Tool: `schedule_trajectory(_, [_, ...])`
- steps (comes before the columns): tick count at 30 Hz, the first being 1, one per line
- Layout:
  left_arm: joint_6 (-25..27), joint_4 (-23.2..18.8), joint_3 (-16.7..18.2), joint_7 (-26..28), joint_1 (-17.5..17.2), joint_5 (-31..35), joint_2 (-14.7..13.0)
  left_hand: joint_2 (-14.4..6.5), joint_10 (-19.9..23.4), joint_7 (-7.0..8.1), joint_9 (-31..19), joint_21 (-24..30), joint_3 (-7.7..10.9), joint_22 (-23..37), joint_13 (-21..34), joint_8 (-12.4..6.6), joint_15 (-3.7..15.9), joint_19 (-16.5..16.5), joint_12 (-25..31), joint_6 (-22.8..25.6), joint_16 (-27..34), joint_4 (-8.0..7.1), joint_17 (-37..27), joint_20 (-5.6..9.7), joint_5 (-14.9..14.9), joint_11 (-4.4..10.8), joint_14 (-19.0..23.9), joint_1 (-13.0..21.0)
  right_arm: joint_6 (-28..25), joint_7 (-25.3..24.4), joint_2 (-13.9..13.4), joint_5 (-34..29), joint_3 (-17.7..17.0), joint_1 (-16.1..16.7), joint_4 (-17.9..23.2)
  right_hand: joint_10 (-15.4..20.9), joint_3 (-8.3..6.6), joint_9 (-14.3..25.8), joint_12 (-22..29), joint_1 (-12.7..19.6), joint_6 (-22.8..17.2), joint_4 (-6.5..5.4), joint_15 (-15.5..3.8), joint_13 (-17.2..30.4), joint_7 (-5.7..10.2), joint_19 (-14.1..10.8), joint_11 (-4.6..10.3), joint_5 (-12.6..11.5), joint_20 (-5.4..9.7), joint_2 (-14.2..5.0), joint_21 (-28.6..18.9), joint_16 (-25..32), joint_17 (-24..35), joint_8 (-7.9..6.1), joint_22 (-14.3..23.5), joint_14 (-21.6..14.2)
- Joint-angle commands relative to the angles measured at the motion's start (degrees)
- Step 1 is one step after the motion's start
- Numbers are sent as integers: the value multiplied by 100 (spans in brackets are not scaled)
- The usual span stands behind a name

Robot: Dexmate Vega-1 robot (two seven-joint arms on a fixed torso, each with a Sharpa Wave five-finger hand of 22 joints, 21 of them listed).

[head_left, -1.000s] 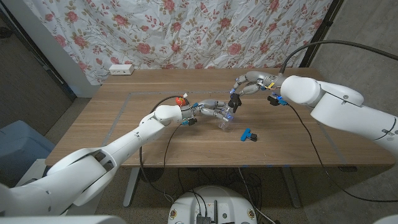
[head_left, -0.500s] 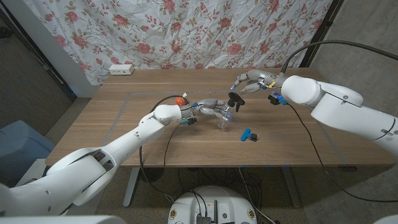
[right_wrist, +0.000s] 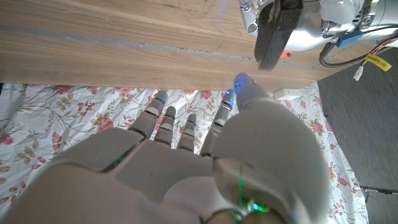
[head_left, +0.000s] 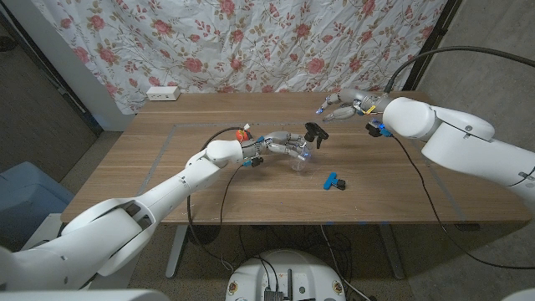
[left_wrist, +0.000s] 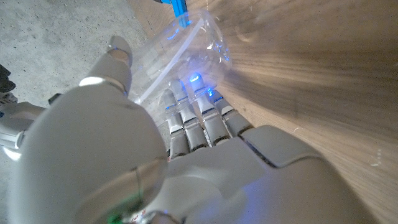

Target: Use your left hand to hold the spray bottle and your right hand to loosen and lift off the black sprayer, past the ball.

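The left hand [head_left: 280, 148] grips the bottle [head_left: 301, 159] mid-table, while the right hand [head_left: 340, 108], fingers spread and empty, hovers near the far edge.

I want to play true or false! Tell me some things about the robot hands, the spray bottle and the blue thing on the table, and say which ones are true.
1. The left hand holds the clear spray bottle. True.
2. The right hand is gripping the black sprayer. False: it is apart from the sprayer, its fingers spread and holding nothing.
3. The black sprayer sits on top of the bottle. True.
4. The blue thing is inside the bottle. False: it lies on the wooden table, beside the bottle, nearer the robot.
5. A white power strip lies at the table's far edge by the flowery curtain. True.
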State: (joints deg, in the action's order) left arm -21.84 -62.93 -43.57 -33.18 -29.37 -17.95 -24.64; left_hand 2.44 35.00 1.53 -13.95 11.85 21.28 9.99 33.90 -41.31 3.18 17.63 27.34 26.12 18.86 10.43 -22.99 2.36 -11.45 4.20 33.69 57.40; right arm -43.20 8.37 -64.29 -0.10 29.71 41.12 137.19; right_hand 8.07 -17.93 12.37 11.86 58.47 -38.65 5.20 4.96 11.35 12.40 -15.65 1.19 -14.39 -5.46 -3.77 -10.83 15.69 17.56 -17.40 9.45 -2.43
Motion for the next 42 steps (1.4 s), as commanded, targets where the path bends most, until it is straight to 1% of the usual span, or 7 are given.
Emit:
schedule_trajectory(1, [5, -97, 28, 50, -54, -2, -57, -784, 401, 120, -3, -5, 30, 20, 15, -635, 696, 42, 32, 154, -4, -67, -16, 257, -25, 383, 63, 72, -23, -67, -241, 211, -294, 160, 168, -13, 166, -1, -17, -373, 77, -95, 126, 11, -88, 2, -128, 50, -102, 54, -17, 20, 33, 83, 28, 5])
schedule_trajectory(10, [-73, 24, 19, 7, 3, 4, -7, -792, 408, 131, 4, -7, 34, 20, 22, -643, 690, 40, 32, 164, -9, -69, -16, 259, -27, 385, 77, 72, 74, 96, -352, 333, -304, 120, 225, -99, 454, -7, -38, -1030, 325, -229, 308, 13, -361, 11, -315, 157, -273, 199, -6, -23, 46, 283, 29, 50])
schedule_trajectory(13, [-85, 35, 20, 14, 10, 10, -2, -793, 420, 122, 6, -7, 34, 20, 25, -646, 695, 40, 35, 171, -9, -63, -21, 260, -28, 392, 74, 81, 7, 238, -370, 266, -185, -5, 265, -131, 509, -7, -46, -1160, 356, -253, 365, 13, -416, 27, -383, 178, -334, 233, 0, -38, 48, 313, 29, 71])
schedule_trajectory(15, [-87, 30, 23, 23, 11, 15, -5, -791, 420, 126, 8, -7, 32, 20, 25, -648, 697, 42, 34, 174, -8, -62, -22, 262, -28, 393, 77, 81, -51, 316, -363, 240, -125, -74, 292, -180, 556, -6, -56, -1285, 459, -282, 347, 14, -476, 85, -365, 194, -293, 248, 19, -59, 51, 371, 30, 110])
schedule_trajectory(19, [-90, 24, 33, 50, 7, 21, -10, -783, 424, 121, 12, -6, 32, 20, 26, -649, 696, 45, 33, 174, -13, -58, -19, 265, -28, 391, 81, 84, -122, 514, -369, 222, -24, -208, 329, -265, 656, 1, -65, -1566, 574, -348, 470, 17, -656, 147, -467, 230, -376, 278, 25, -97, 57, 445, 31, 174])
schedule_trajectory(32, [-87, 65, 28, 71, 13, 24, 17, -785, 447, 117, 15, -8, 31, 20, 39, -665, 688, 46, 39, 189, -14, -52, -29, 270, -30, 387, 91, 103, -205, 1103, -427, 80, 274, -551, 383, -538, 805, 7, -112, -1967, 983, -406, 619, 19, -794, 272, -631, 286, -472, 359, 35, -181, 61, 618, 32, 324])
schedule_trajectory(42, [-59, 24, 26, 100, -24, 18, 13, -771, 463, 118, 20, -7, 20, 20, 36, -678, 687, 52, 37, 209, -10, -48, -39, 279, -29, 350, 99, 113, -304, 1423, -362, -199, 545, -752, 388, -673, 840, 9, -124, -2078, 1122, -401, 681, 20, -871, 313, -685, 303, -503, 380, 31, -218, 59, 648, 32, 389])
